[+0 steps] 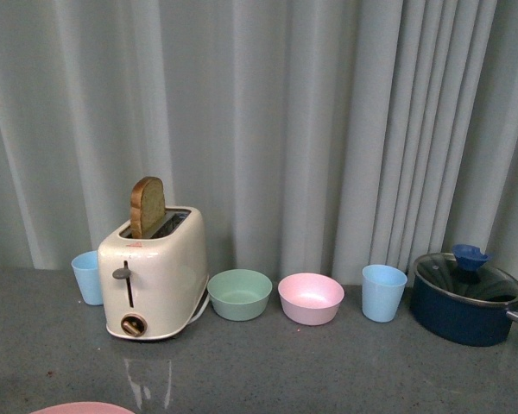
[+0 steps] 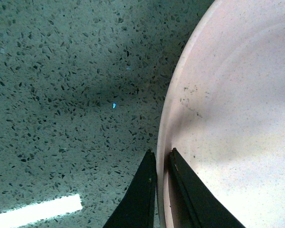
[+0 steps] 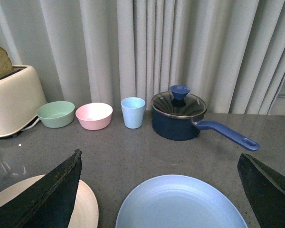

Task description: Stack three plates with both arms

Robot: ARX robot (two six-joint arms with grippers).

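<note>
Rim of pink plate between closed left jaws, right jaws spread

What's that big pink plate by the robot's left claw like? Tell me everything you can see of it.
The pink plate is wide, round and shallow. It is matte pale pink with a few small dark specks, looks like plastic and has a low raised rim. It sits over the speckled grey counter, and the part in view is bare. The left gripper pinches its rim, one black finger inside and one outside. Whether the plate is lifted cannot be told.
</note>
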